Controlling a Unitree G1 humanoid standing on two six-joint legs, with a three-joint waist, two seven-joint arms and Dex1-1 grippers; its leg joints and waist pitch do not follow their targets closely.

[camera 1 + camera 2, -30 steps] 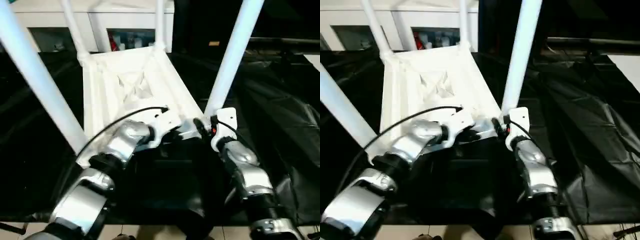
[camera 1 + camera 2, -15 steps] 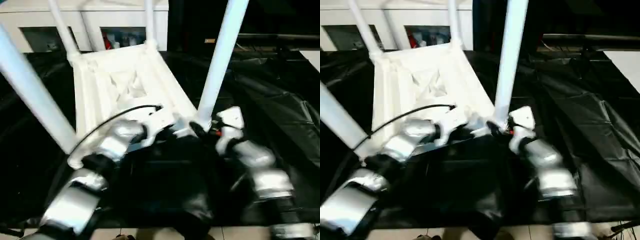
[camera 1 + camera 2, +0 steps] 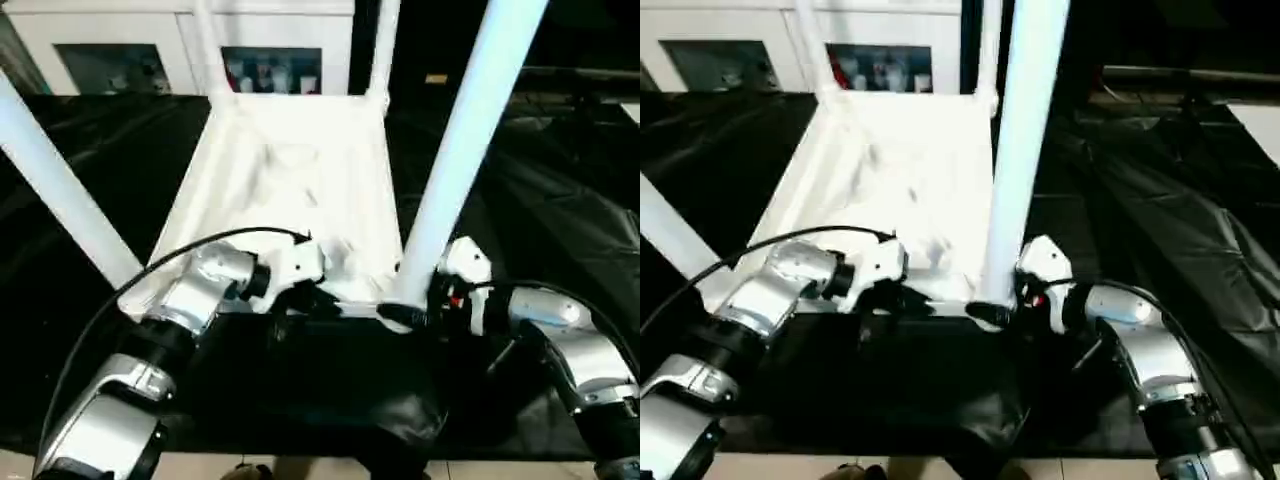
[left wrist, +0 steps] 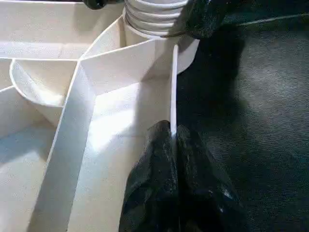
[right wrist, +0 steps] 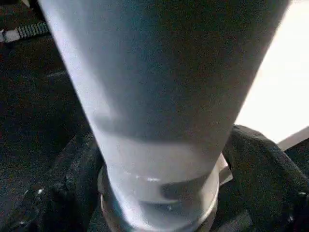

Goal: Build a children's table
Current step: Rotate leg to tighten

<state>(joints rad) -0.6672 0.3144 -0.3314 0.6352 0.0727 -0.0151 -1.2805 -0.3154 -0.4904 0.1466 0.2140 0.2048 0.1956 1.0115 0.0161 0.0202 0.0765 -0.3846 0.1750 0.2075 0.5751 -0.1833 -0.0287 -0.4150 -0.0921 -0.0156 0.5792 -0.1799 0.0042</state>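
Note:
The white tabletop (image 3: 290, 180) lies upside down on the black cloth, ribs up, with four white legs standing in its corner sockets. The near right leg (image 3: 470, 130) and near left leg (image 3: 60, 190) rise past me, and two far legs (image 3: 205, 40) stand at the back. My left gripper (image 3: 315, 300) is shut on the tabletop's thin near rim (image 4: 174, 87), its fingers (image 4: 154, 159) pinching that wall. My right gripper (image 3: 405, 315) wraps the base of the near right leg (image 5: 159, 87), one black finger (image 5: 72, 183) on each side of it at the socket.
Wrinkled black cloth (image 3: 560, 200) covers the work surface around the tabletop. A white cabinet (image 3: 120, 40) with open shelves stands behind. A black cable (image 3: 180, 260) loops over my left wrist. The surface's front edge (image 3: 300, 462) runs just below my forearms.
The view has shifted. My right forearm has swung out to the right, its gripper staying at the leg's base. The tabletop now lies squarer to me. The left gripper keeps hold of the rim.

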